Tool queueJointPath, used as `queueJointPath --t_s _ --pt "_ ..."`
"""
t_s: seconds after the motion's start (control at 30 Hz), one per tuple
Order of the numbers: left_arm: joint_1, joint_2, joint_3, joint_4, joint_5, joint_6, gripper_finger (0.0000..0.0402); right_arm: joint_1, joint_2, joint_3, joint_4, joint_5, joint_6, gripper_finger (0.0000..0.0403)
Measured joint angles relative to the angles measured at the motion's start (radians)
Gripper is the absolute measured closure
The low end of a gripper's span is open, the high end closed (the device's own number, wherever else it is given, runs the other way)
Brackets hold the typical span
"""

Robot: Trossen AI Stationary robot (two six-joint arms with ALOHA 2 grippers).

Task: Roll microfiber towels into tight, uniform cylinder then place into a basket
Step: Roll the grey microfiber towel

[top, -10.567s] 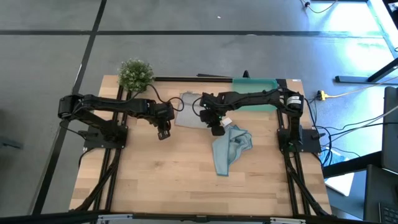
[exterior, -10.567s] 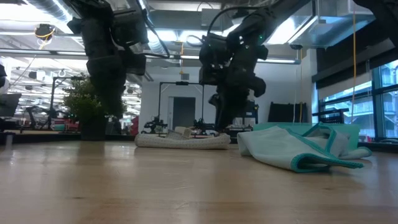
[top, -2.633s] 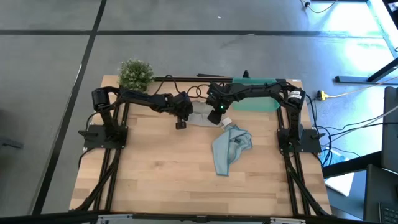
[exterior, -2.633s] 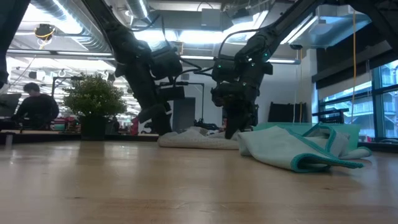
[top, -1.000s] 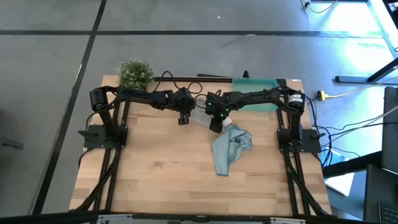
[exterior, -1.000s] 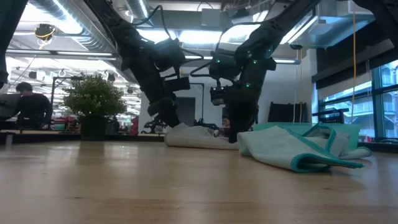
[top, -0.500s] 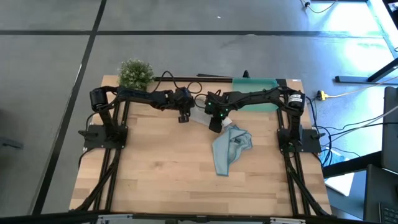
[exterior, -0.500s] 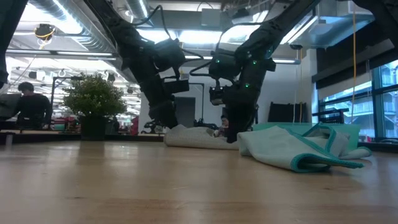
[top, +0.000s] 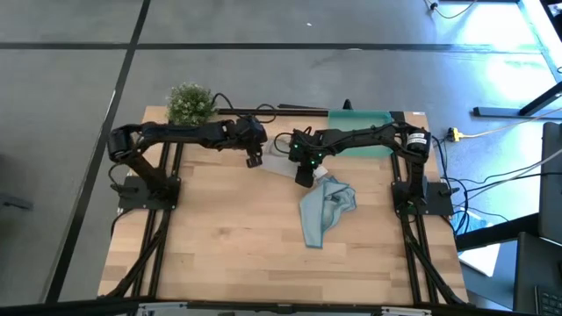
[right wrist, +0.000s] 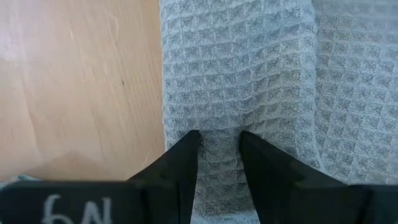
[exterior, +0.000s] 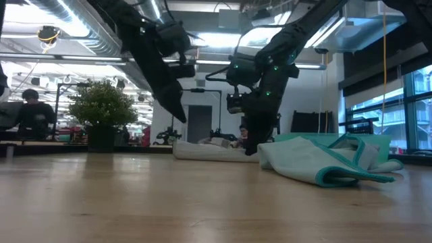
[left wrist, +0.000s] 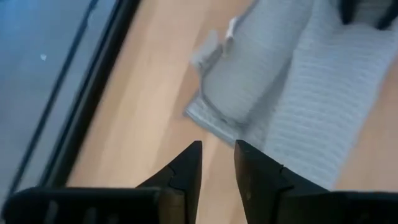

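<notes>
The pale grey towel (top: 279, 163) lies on the table at the far middle. It is partly rolled: the left wrist view shows a roll (left wrist: 249, 68) beside a flat part (left wrist: 317, 106). My left gripper (top: 253, 161) hovers just left of it, raised above the table (exterior: 179, 115), with a narrow gap between its fingers (left wrist: 217, 149) and nothing in it. My right gripper (top: 303, 179) is part open at the grey towel (right wrist: 249, 62). The light blue towel (top: 325, 207) lies crumpled near the table's middle right. The teal basket (top: 360, 123) stands at the far right. My right gripper holds its two fingers apart over the grey towel's waffle cloth (right wrist: 217, 146), at the towel's near right part. The fingers come from above, pointing down. The towel lies on the table.
A small potted plant (top: 190, 104) stands at the far left corner. Dark cables (top: 281, 109) run along the far edge. Bare wood (top: 219, 246) fills the near half of the table. A person (exterior: 30, 111) sits in the room beyond.
My left gripper has gone up off the grey towel's left end and a little toward the table's left edge, its arm drawn back. The towel's left end, a raised lump before, now lies lower and longer on the table.
</notes>
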Motion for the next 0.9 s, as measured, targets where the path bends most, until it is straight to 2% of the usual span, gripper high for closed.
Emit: queueJointPath --t_s 0.2,0.37,0.47,0.67,0.9 --pt "-0.029 -0.117 -0.001 -0.17 0.003 -0.11 0.0314 0.006 0.004 -0.001 0.063 -0.008 -0.098 0.0276" --pt "-0.076 -0.214 -0.001 -0.262 0.008 -0.152 0.0314 0.03 0.006 -0.003 0.116 -0.103 -0.258 0.0276" --pt "-0.097 -0.268 -0.001 -0.305 0.006 -0.185 0.0314 0.05 0.006 -0.003 0.126 -0.112 -0.308 0.0276" --pt "-0.118 -0.321 -0.001 -0.298 0.003 -0.215 0.0314 0.067 0.006 0.035 0.093 -0.11 -0.315 0.0276" --pt "-0.117 -0.327 -0.001 -0.305 0.002 -0.216 0.0314 0.074 0.005 0.146 -0.045 -0.097 -0.323 0.0276"
